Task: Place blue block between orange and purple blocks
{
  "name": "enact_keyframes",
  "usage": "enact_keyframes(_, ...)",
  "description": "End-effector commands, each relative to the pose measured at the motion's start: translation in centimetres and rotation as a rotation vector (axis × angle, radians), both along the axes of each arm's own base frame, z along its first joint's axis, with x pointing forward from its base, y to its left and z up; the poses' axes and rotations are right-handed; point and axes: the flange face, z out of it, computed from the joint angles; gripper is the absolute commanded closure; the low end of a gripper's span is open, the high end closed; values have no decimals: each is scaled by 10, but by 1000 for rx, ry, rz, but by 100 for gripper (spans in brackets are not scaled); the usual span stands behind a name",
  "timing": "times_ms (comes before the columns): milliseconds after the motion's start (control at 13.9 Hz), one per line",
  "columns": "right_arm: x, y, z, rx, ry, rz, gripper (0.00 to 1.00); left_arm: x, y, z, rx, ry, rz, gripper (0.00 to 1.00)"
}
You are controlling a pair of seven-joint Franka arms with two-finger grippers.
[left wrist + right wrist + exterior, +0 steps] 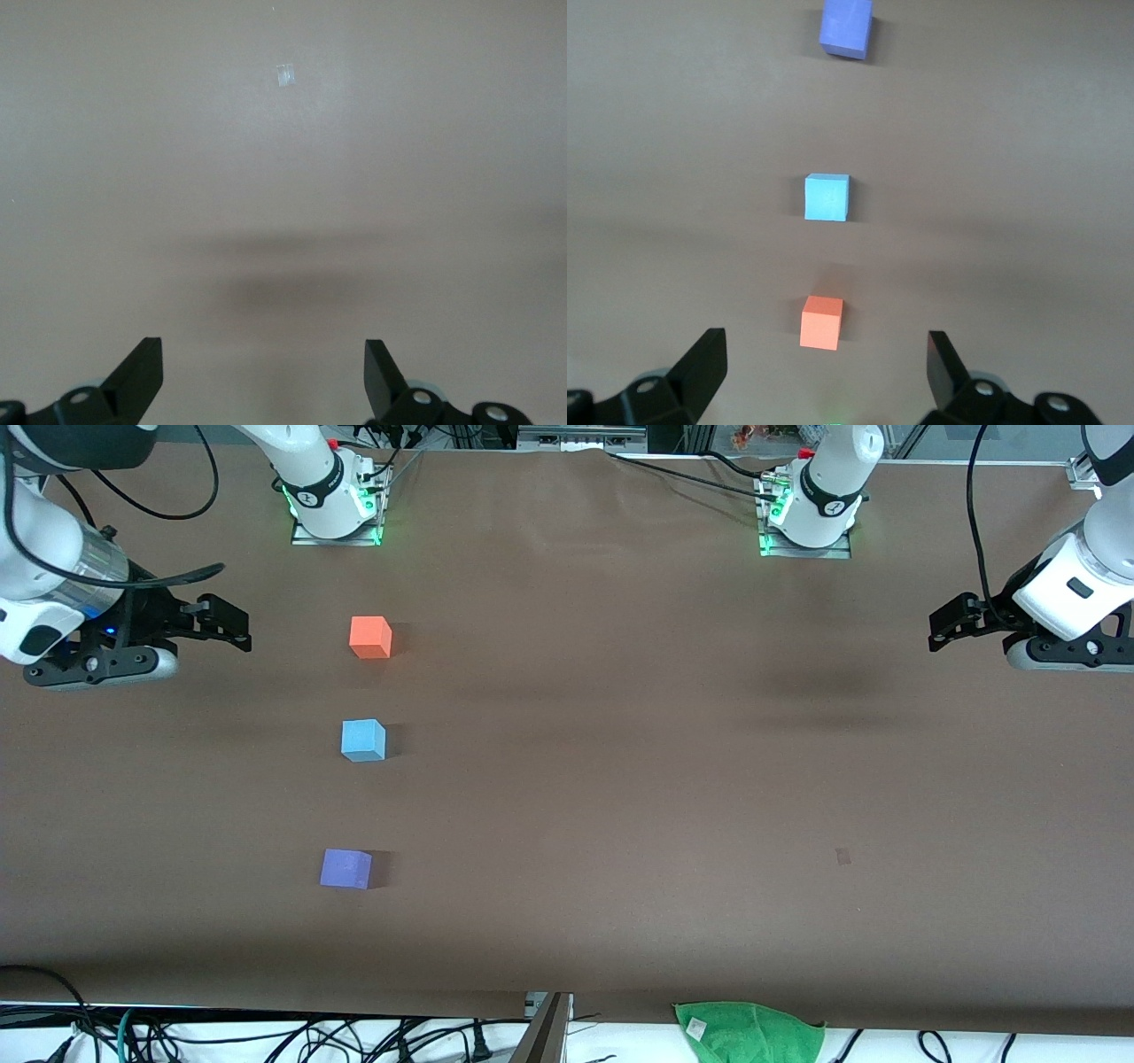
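Three small cubes lie in a row toward the right arm's end of the table. The orange block (pixel 370 638) (pixel 821 322) is farthest from the front camera. The blue block (pixel 363 740) (pixel 827 197) sits in the middle, and the purple block (pixel 345 868) (pixel 847 27) is nearest. All three stand apart from one another. My right gripper (pixel 226 624) (pixel 827 350) hangs open and empty above the table's edge, beside the orange block. My left gripper (pixel 948 627) (pixel 263 354) hangs open and empty over bare table at the left arm's end.
A green cloth (pixel 749 1032) lies over the table edge nearest the front camera. A small tape mark (pixel 842 856) (pixel 284 74) is stuck on the brown table cover. The arm bases (pixel 335 496) (pixel 811 509) stand along the edge farthest from the camera.
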Motion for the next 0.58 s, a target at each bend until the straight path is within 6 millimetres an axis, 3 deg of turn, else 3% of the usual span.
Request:
enact_keyframes(0,0,-10,5,-44,-16,-20,0,-2,2,2,-26,6,-8,0)
enact_keyframes(505,5,-11,13,-40,-48,-24,1,-3,2,1,-40,14,-6,0)
